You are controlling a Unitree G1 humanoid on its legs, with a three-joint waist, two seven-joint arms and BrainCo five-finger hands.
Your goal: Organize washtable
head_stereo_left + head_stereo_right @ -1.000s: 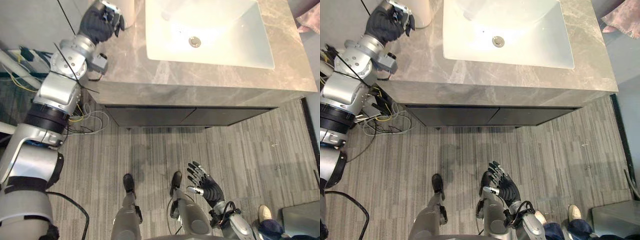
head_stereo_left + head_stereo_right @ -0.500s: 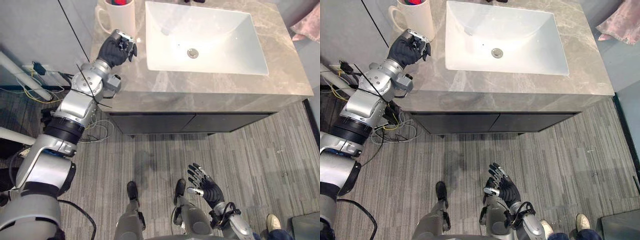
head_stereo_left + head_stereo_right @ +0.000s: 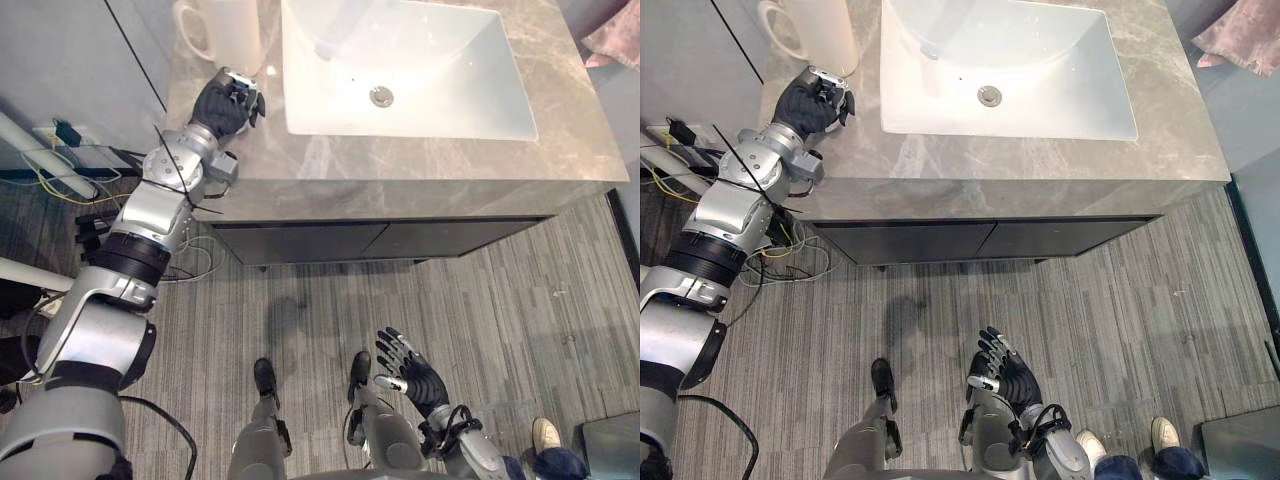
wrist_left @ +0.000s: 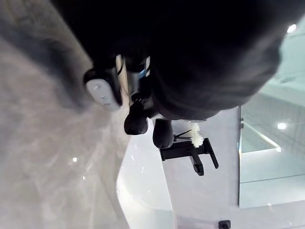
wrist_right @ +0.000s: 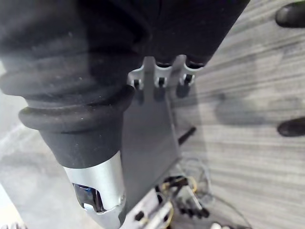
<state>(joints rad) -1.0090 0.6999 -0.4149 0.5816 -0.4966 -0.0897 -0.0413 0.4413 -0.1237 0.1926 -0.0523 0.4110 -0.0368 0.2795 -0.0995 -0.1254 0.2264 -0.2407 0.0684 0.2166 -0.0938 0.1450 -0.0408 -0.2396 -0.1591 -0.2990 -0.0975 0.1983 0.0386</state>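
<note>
The grey marble washtable [image 3: 400,160] holds a white rectangular sink [image 3: 450,60] with a round drain [image 3: 380,96]. At its back left corner stands a white mug [image 3: 230,30]. My left hand [image 3: 226,100] hovers over the counter just in front of the mug and left of the sink, with its fingers curled and nothing seen in them. The left wrist view shows its dark fingertips [image 4: 136,119] over the marble, with the black tap [image 4: 188,150] beyond. My right hand [image 3: 408,368] hangs low over the floor, fingers spread.
Under the counter is a dark cabinet [image 3: 380,240]. Cables and a socket strip [image 3: 70,140] lie on the floor to its left. A pink cloth [image 3: 615,30] lies past the counter's right end. A person's shoes [image 3: 1165,432] stand at the lower right.
The camera has shifted. My left hand has drawn back from beside the mug toward the counter's front edge, still curled. The right hand has stayed where it was.
</note>
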